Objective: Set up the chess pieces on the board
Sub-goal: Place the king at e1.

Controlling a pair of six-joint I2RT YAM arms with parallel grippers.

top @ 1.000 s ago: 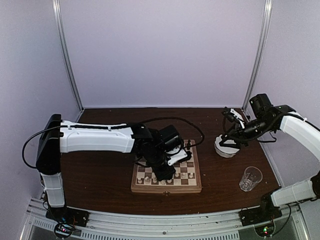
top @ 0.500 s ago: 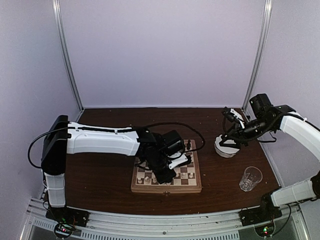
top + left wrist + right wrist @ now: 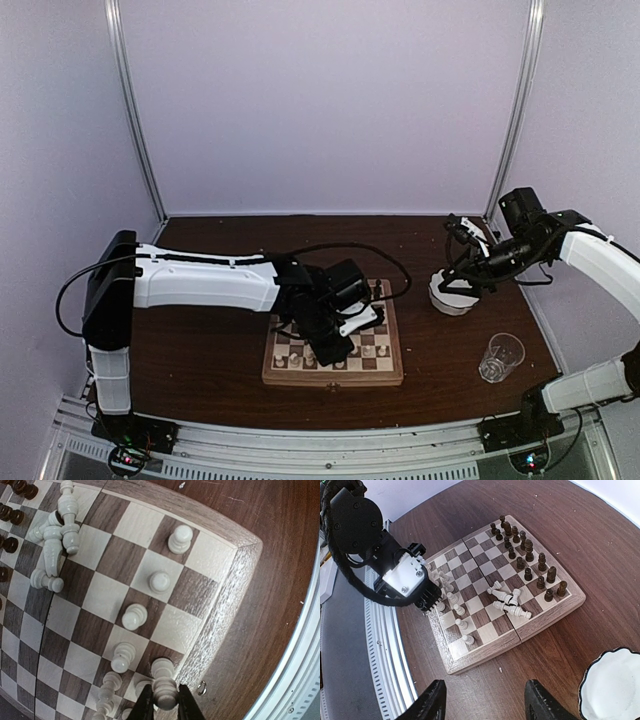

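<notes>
Left gripper (image 3: 165,705) clamped an upright white piece (image 3: 164,691) directly over the board (image 3: 222,611) edge row; right gripper (image 3: 487,702), fingers apart, hung well off

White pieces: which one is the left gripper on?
The white piece clamped in the left gripper, at the board's edge; the others stand free or lie toppled mid-board.

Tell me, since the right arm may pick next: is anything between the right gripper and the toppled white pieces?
Nothing visible: only bare table and empty squares of the board lie between the open right gripper and the toppled white pieces.
</notes>
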